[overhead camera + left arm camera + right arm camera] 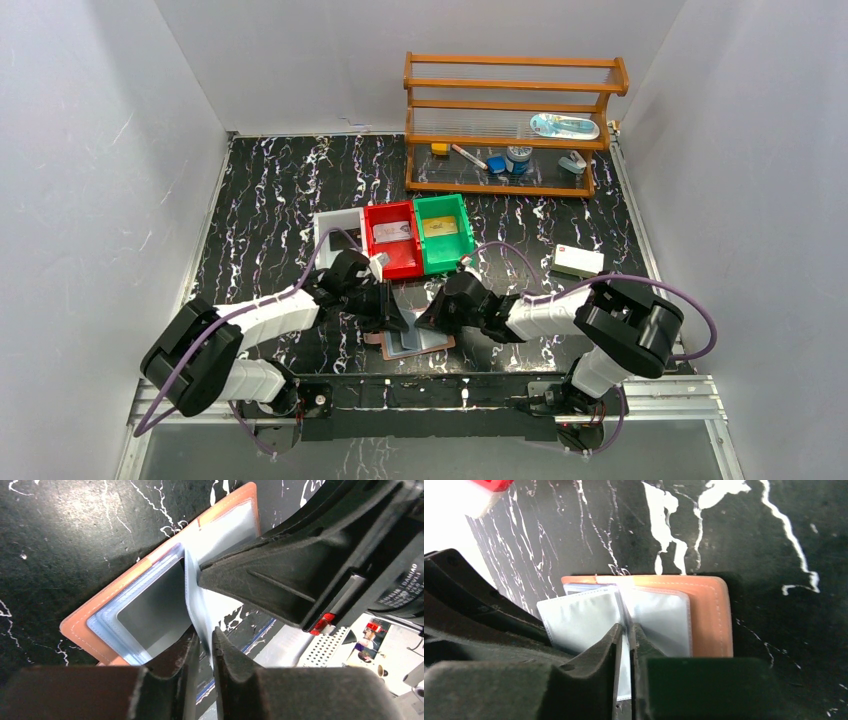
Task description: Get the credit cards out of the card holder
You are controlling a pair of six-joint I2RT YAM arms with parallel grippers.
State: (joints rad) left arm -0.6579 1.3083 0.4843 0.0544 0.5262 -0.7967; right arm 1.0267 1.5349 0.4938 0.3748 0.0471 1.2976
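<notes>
The card holder [425,343] lies open on the black marble table near the front edge, reddish-brown leather [80,625] around pale blue-grey clear pockets [584,617]. One clear pocket leaf [197,587] stands up from the middle. My left gripper [205,640] pinches this leaf from one side, and my right gripper [627,629] pinches it from the other. In the top view the left gripper [398,322] and the right gripper [428,312] meet tip to tip over the holder. A grey rectangle [150,612] shows inside one pocket; I cannot tell whether it is a card.
Behind the holder stand a white bin [335,228], a red bin [380,262] holding a grey card [392,232] and a green bin [462,222] holding a gold-toned card [441,227]. A white box with a red mark [578,262] lies at the right. A wooden shelf [510,125] is at the back.
</notes>
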